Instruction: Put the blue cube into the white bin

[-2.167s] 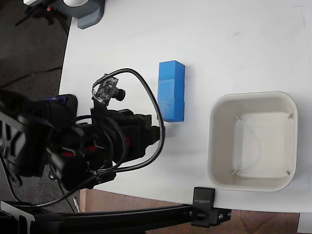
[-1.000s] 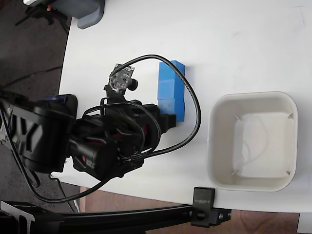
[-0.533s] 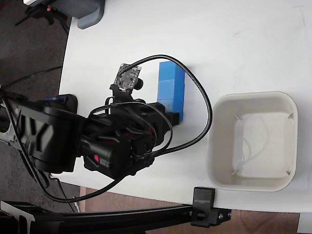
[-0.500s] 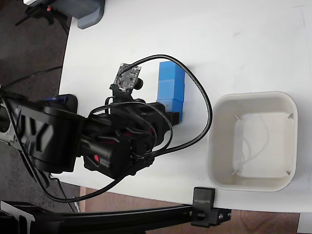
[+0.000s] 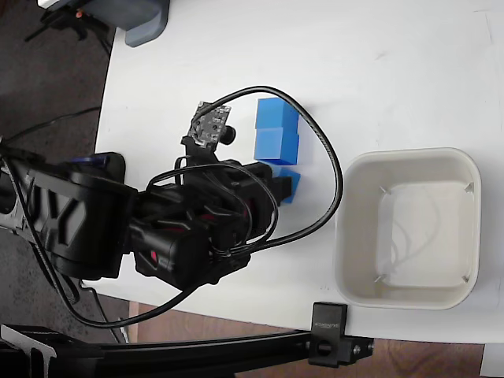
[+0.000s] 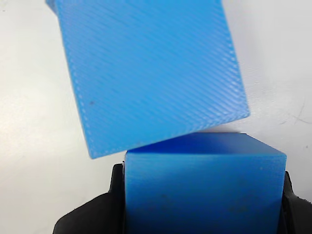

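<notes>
Three blue cubes lie in a column in the fixed view. The top cube [image 5: 276, 114] and the middle cube [image 5: 276, 144] rest on the white table. My gripper [image 5: 283, 186] is shut on the lowest blue cube [image 5: 290, 182], which sits slightly askew from the other two. In the wrist view this blue cube [image 6: 204, 187] fills the space between my black fingers [image 6: 115, 197], and its top edge overlaps the neighbouring cube [image 6: 151, 73]. The white bin [image 5: 346, 236] stands empty to the right of the cubes in the fixed view.
A grey-blue object [image 5: 140, 20] sits at the table's top left corner. A black clamp [image 5: 331, 331] on a bar grips the table's bottom edge below the bin. A black cable [image 5: 331, 185] loops from my arm past the cubes toward the bin.
My arm has pushed right onto the lowest cube. That cube now stands out of line with the other two, and the wrist camera board has shifted right and up.
</notes>
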Controlling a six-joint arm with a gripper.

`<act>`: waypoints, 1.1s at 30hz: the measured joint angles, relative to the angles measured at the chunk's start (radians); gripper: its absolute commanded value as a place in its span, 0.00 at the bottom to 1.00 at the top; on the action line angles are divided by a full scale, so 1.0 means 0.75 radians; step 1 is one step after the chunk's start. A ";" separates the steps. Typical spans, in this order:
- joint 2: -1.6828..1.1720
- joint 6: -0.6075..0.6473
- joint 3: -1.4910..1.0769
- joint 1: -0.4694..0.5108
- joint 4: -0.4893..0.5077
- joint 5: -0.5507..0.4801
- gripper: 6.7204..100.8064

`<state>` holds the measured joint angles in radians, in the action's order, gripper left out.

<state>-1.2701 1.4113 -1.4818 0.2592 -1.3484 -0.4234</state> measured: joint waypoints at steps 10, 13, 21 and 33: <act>-0.282 0.000 -0.119 0.039 0.025 0.031 0.20; -0.425 0.000 -0.235 0.025 0.176 0.063 0.21; -0.667 -0.225 -0.499 -0.047 0.706 0.180 0.23; -0.706 -0.632 -0.777 -0.055 1.540 0.358 0.34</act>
<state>-1.7994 0.9373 -2.0647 0.2178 -0.1933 -0.1549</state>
